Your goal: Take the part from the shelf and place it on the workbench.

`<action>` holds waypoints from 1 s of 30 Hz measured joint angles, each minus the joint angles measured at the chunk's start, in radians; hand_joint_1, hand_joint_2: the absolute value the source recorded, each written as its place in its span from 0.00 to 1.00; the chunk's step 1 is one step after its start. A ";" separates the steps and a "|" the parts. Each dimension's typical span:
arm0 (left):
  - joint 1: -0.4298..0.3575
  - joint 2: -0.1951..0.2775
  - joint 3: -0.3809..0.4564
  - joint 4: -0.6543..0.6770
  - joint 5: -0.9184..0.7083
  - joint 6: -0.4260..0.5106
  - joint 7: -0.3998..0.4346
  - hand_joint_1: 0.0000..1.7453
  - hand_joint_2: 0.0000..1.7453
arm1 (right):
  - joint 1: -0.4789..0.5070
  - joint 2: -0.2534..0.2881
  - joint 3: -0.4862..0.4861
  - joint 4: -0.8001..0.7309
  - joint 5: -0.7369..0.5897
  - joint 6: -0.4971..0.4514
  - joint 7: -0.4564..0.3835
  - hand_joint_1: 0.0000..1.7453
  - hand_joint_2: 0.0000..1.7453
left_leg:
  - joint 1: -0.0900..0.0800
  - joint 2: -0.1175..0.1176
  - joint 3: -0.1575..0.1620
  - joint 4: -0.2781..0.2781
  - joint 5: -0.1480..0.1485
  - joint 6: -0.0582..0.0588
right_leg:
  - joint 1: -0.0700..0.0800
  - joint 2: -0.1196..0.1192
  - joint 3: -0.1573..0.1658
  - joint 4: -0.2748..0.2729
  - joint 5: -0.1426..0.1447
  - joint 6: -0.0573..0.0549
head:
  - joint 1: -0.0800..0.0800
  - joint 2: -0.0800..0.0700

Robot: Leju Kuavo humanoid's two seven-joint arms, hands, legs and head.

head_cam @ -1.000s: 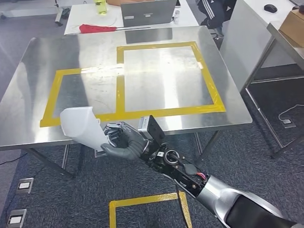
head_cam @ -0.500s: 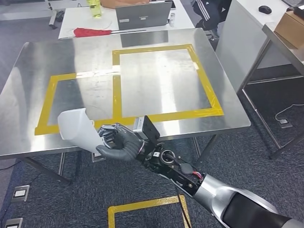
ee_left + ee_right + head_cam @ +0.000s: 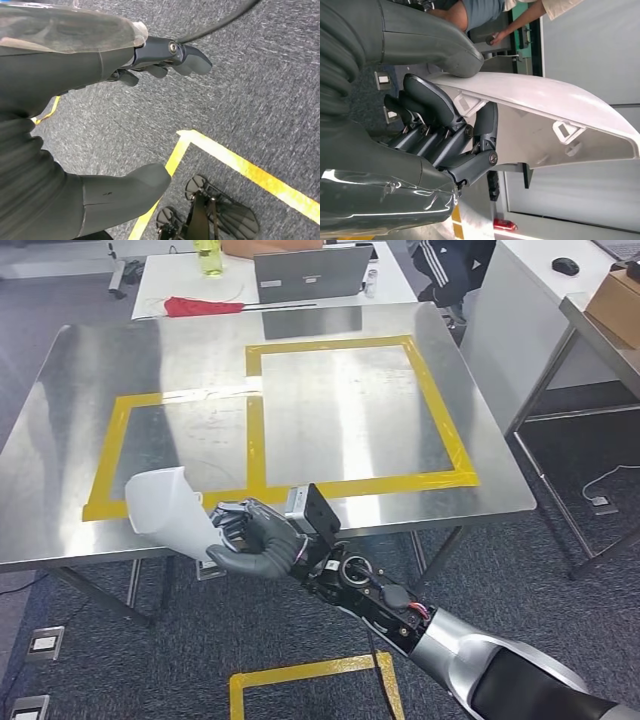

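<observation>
Camera's drifted a touch since half a second ago; right hand (image 3: 256,543) still clamps the white part (image 3: 166,510), thumb over it, fingers (image 3: 433,135) curled beneath, and the part juts beyond the fingertips over the bench (image 3: 483,490) edge. Left hand (image 3: 94,115) hangs empty, fingers apart, above carpet. No writing readable

Head view high, facing down at workbench (image 3: 90,400); wrist views close behind hands

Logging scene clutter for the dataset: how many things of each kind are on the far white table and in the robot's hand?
White part, held by the right hand: 1
Laptop: 1
Red cloth: 1
Yellow-green bottle: 1
Brown box or bag: 1
Small clear bottle: 1
Total: at least 6
</observation>
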 joint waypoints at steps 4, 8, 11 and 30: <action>-0.001 -0.002 0.000 0.000 -0.002 0.001 0.000 0.00 1.00 | -0.002 0.000 -0.001 -0.001 0.003 -0.002 0.000 1.00 1.00 | 0.014 0.002 0.040 -0.062 0.022 0.017 | 0.002 0.001 -0.021 0.060 -0.038 0.015 | 0.003 0.000; 0.000 -0.002 0.000 0.000 -0.003 0.001 0.000 0.00 1.00 | 0.005 -0.001 -0.001 0.000 0.007 -0.008 0.001 1.00 1.00 | 0.023 0.000 0.047 -0.066 0.021 0.010 | -0.013 0.001 -0.140 0.283 -0.119 0.030 | 0.011 0.000; 0.002 -0.003 -0.001 0.000 -0.003 0.001 0.000 0.00 1.00 | 0.008 -0.002 -0.001 0.000 0.007 -0.009 0.001 1.00 1.00 | 0.038 -0.007 0.044 -0.041 0.007 -0.014 | -0.034 0.003 -0.078 0.136 -0.022 0.051 | 0.016 0.000; -0.004 0.003 -0.001 0.000 -0.003 0.001 0.000 0.00 1.00 | 0.007 -0.002 -0.001 -0.003 0.027 -0.013 0.015 1.00 1.00 | -0.008 0.049 0.010 0.014 -0.020 -0.001 | 0.005 -0.035 -0.031 0.035 0.004 -0.006 | -0.012 0.000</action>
